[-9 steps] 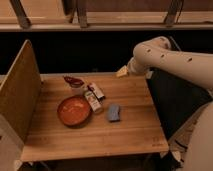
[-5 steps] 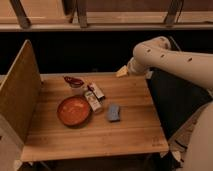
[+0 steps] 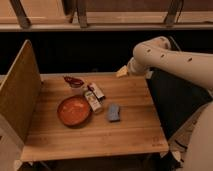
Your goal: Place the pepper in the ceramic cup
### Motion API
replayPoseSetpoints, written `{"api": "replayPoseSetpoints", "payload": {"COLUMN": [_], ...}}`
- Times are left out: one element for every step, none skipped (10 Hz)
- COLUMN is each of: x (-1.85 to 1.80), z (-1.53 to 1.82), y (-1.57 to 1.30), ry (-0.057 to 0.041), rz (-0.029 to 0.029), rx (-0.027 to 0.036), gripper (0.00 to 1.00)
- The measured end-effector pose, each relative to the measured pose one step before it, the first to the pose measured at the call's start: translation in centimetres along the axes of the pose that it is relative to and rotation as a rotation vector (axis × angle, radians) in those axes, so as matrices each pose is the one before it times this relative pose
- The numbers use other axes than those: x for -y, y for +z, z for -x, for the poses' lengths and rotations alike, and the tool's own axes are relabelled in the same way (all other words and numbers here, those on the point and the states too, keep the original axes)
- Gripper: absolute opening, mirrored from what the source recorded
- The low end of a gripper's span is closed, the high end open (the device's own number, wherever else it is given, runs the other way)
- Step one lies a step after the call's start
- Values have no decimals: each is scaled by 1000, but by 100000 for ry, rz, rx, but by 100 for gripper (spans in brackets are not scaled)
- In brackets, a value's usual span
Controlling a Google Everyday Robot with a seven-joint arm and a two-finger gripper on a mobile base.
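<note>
The dark red pepper (image 3: 73,80) lies across the top of the small pale ceramic cup (image 3: 76,89), which stands at the far side of the wooden table (image 3: 135,130), left of centre. My gripper (image 3: 121,73) hangs over the table's far edge, well to the right of the cup and apart from it. Nothing shows in it. The white arm (image 3: 170,57) reaches in from the right.
A wide orange-red bowl (image 3: 74,110) sits in front of the cup. Two small bottles (image 3: 94,97) lie beside it, and a blue-grey sponge (image 3: 114,112) lies to their right. A tall wooden panel (image 3: 20,95) stands along the table's left edge.
</note>
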Motion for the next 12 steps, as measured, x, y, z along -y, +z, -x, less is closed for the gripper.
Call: {"api": "replayPoseSetpoints", "payload": {"x": [0,-3,-8,0,-5,1,-2,1,-5,47,155,537], "z": [0,10,53,-1,0,4,-9,5,0,-66,-171,-472], "y": [0,21,95,2,-8,8,-16,11,-2,-31,-30,-23], "ry": [-2,9,13,-4,7,-9,10,-4,6,-215,-1151,-3380], "rz": [0,-1,-1,1,3,3,-3,3,4,-103,-225,-676], "rx": [-1,34,162,-1,-5,13,-29,18,-3,-170,-358,-814], "gripper": [80,80,80,80,80,80,80,80,80,80,80,80]}}
